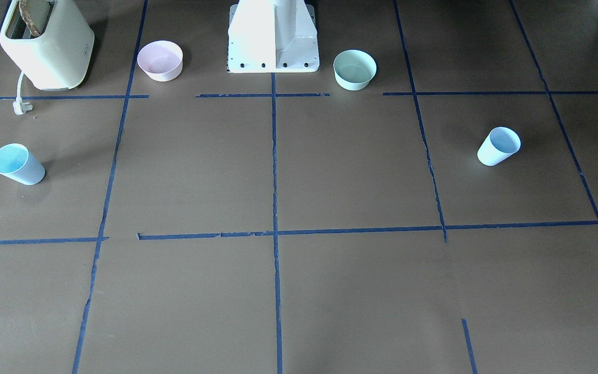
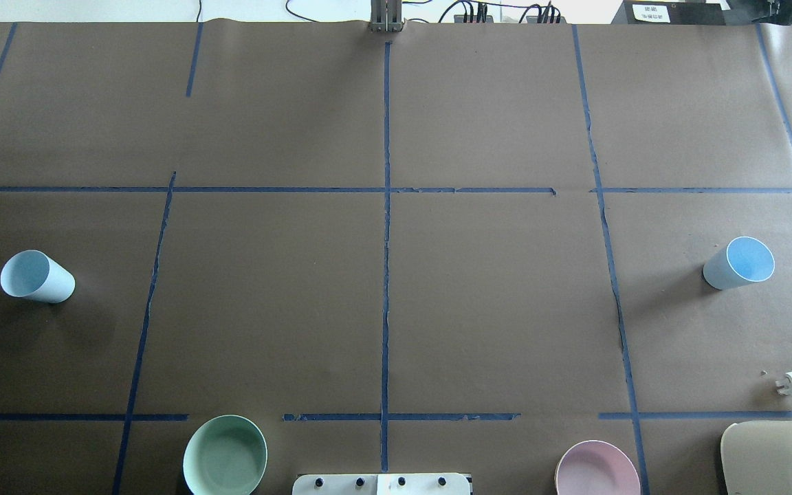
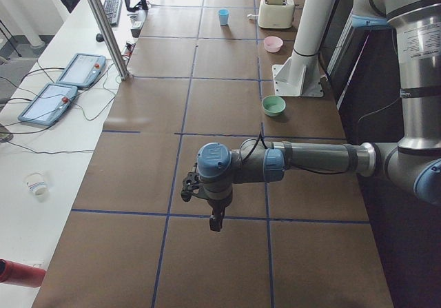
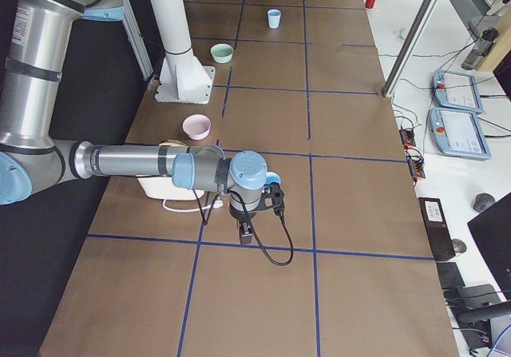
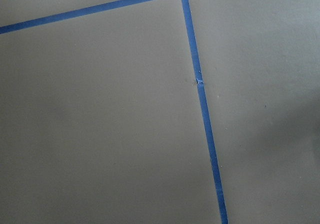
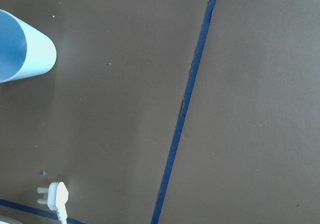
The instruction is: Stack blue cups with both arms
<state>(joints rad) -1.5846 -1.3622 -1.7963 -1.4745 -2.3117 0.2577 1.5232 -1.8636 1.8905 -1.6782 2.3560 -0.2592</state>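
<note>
Cannot tell how far open the left gripper [image 3: 216, 218] is: caught only in the left side view, small and dark, pointing down from the near arm, hanging above the table [image 2: 265, 309] and apart from everything on it. Same with the right gripper [image 4: 246, 233]: caught only in the right side view, pointing down over a tape line, finger spread unreadable. Both out of frame in the overhead and front views. Near the table's left end, mouth up: the left cup [image 2: 35, 276]. Near the right end, also mouth up and well apart from it: the right cup [image 2: 740, 263], with the plug [image 2: 791, 385] and toaster [image 2: 774, 457] nearer the robot. In the right side view, just a sliver of the right cup showing past the near wrist; in the right wrist view, cut off by the left edge. Beside the pedestal [image 1: 273, 36], clipped by the overhead frame's bottom edge: green bowl [image 2: 225, 455] and pink bowl [image 2: 597, 471].
</note>
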